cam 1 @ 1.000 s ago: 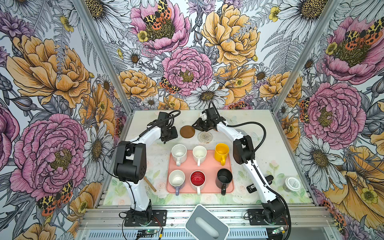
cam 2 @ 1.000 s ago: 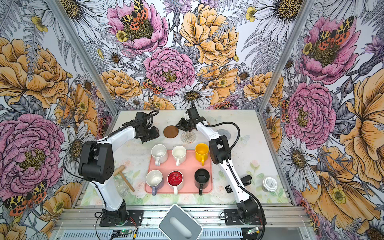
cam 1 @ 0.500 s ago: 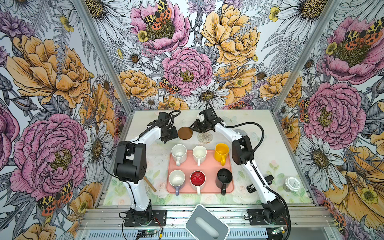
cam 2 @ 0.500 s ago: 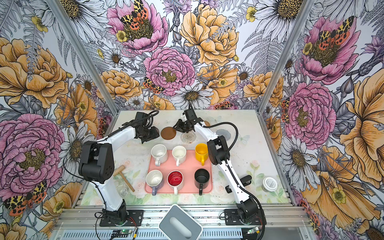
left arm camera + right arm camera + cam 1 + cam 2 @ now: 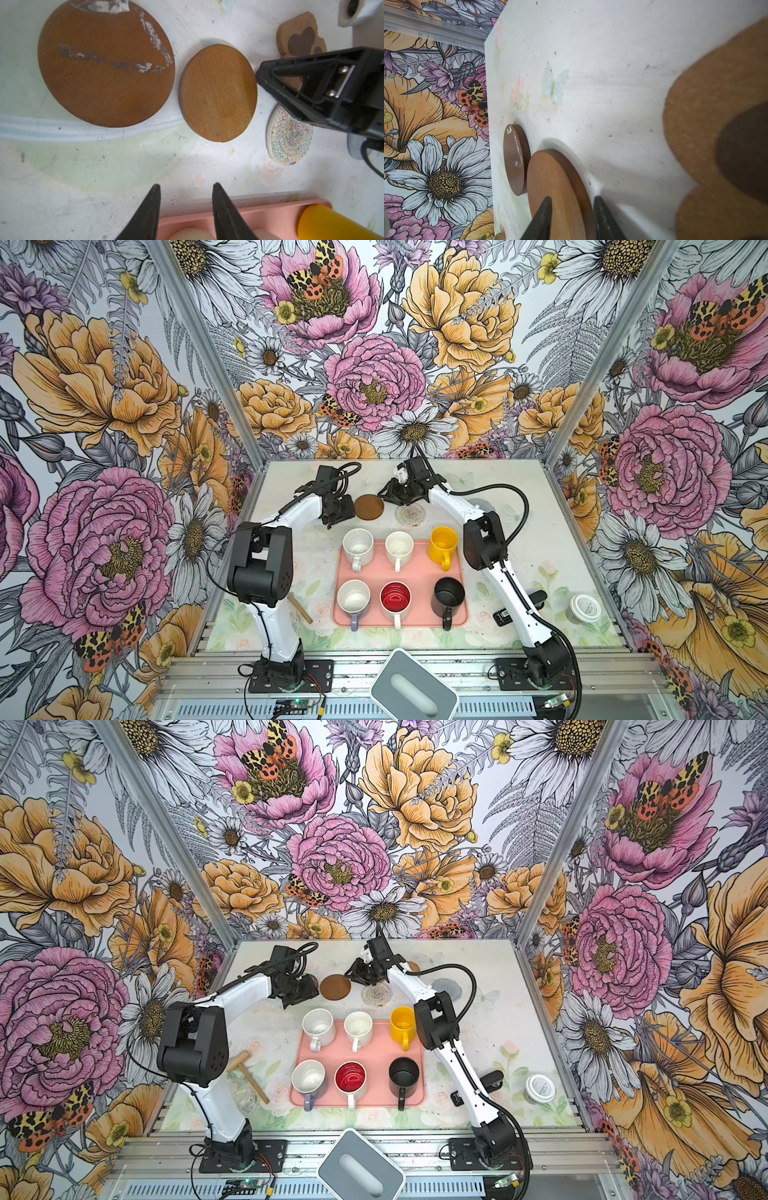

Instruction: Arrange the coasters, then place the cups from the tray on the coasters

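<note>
My right gripper (image 5: 572, 199) is part open around the rim of a plain brown coaster (image 5: 554, 195), holding it just off the table; in both top views this disc (image 5: 368, 507) sits between the two grippers. My left gripper (image 5: 187, 186) is open and empty, near the pink tray (image 5: 415, 576). A scuffed brown disc (image 5: 106, 62), a paw-print coaster (image 5: 301, 39) and a whitish woven coaster (image 5: 410, 514) lie close by. A grey-blue coaster (image 5: 448, 988) shows behind the right arm. The tray holds two white cups (image 5: 357, 545), a yellow cup (image 5: 444, 543), a lavender one (image 5: 353, 599), a red-lined one (image 5: 395, 600) and a black one (image 5: 449, 595).
A wooden mallet (image 5: 249, 1073) and a clear jar (image 5: 245, 1096) lie at the front left by the left arm. A white-lidded container (image 5: 585, 608) stands at the front right. A grey rounded box (image 5: 413, 686) sits on the front rail.
My right gripper has carried the plain brown coaster a little to the left, toward the left gripper. The left arm has not moved.
</note>
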Controlling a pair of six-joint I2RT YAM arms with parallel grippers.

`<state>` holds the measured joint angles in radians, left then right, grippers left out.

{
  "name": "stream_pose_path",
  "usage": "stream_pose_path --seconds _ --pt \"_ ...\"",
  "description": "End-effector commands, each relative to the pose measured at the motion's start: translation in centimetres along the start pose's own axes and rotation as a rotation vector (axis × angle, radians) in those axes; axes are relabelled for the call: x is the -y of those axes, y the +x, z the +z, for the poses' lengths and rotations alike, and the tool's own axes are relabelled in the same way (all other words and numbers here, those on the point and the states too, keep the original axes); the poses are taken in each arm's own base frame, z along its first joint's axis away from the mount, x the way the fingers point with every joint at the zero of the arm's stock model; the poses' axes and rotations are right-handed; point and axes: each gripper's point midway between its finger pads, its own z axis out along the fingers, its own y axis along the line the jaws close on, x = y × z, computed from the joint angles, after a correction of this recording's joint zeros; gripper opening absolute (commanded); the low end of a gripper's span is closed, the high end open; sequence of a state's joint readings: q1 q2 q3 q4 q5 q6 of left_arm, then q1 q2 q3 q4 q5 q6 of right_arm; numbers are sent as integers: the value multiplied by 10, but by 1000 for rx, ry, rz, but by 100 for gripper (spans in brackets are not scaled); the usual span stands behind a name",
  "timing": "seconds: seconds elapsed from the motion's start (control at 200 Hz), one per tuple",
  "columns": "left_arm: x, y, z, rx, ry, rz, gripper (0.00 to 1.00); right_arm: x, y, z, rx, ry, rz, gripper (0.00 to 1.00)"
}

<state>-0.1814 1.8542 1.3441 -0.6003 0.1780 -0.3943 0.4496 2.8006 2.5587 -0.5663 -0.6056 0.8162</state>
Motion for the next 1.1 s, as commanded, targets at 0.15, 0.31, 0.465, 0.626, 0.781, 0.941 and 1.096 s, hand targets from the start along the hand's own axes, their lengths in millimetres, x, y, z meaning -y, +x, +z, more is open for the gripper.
stream_pose_path --seconds 0.15,0.31,0.465,0.626,0.781,0.941,1.096 --pt "19 -18 -15 57 63 33 43 -49 -37 -90 141 23 -125 37" --pt "35 -34 -26 91 112 50 43 -19 -28 -120 143 116 -112 37" --pt "53 -44 -30 108 152 74 44 16 -9 -139 116 191 -81 36" --pt "69 -46 -29 109 177 94 45 50 16 -146 64 251 -47 36" --pt "91 -42 -28 99 218 135 47 77 37 -144 19 298 -14 37" --pt "106 -39 -29 95 238 157 48 89 46 -137 -9 308 6 37" --pt "110 -32 -26 81 240 159 49 93 49 -129 -29 299 27 36"
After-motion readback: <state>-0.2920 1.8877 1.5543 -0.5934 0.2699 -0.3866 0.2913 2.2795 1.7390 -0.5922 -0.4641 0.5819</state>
